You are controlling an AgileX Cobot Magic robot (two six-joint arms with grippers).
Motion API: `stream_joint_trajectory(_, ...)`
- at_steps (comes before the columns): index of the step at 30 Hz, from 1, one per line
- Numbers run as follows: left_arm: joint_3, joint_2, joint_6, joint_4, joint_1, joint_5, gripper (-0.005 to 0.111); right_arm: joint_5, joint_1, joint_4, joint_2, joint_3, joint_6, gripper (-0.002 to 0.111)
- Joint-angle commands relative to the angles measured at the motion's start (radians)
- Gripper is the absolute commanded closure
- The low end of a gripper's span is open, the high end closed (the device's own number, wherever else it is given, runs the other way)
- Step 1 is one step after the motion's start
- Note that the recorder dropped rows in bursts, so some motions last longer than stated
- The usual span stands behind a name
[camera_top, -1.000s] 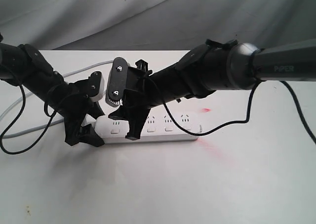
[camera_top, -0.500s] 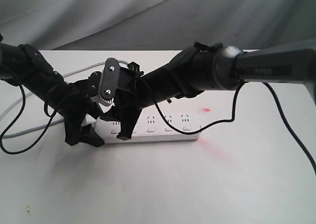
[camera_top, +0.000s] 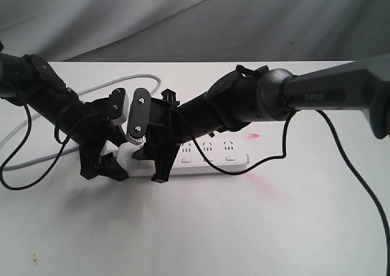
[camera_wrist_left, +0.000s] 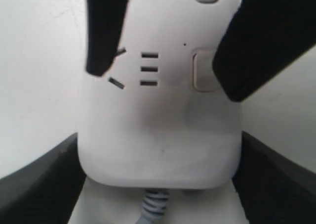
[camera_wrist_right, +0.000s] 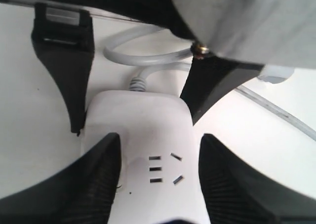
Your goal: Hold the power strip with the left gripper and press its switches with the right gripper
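The white power strip (camera_top: 213, 161) lies across the table. My left gripper (camera_top: 106, 163) is shut on its cord end; in the left wrist view its jaws press both sides of the power strip (camera_wrist_left: 158, 135). My right gripper (camera_top: 155, 166) is open and stands over the first socket group (camera_wrist_right: 160, 172), one finger on each side. One right finger (camera_wrist_left: 256, 46) overlaps the edge of the first switch (camera_wrist_left: 201, 71). Other switches (camera_top: 230, 158) show further along the strip. The grey cord (camera_wrist_right: 148, 61) loops away behind the strip's end.
The cord (camera_top: 137, 78) curves over the white table (camera_top: 201, 227) towards the back left. Black arm cables hang at the left (camera_top: 18, 166) and right (camera_top: 365, 142). A red light spot (camera_top: 255, 134) lies behind the strip. Grey cloth (camera_top: 195, 14) hangs behind the table.
My right gripper has dropped lower over the socket group at the strip's left end. The left gripper has kept its hold.
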State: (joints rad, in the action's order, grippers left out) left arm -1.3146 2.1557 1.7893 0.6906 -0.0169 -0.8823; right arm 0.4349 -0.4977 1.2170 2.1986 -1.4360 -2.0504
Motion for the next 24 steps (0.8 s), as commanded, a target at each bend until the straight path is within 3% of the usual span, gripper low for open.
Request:
stream_joint_trajectory(1,-0.003,0.002,-0.002,0.010,-0.006,-0.011,0.039,-0.004,0.001,-0.002,0.015,0.004,-0.013,0.062)
stream_joint_trajectory(19,-0.003,0.002,-0.002,0.010,-0.006,-0.013,0.039,-0.027,0.001,-0.055,0.063,0.004,-0.089,0.062)
stream_joint_trajectory(24,-0.003,0.002,-0.002,0.010,-0.006,-0.011,0.039,-0.039,0.008,-0.078,0.065,0.004,-0.089,0.056)
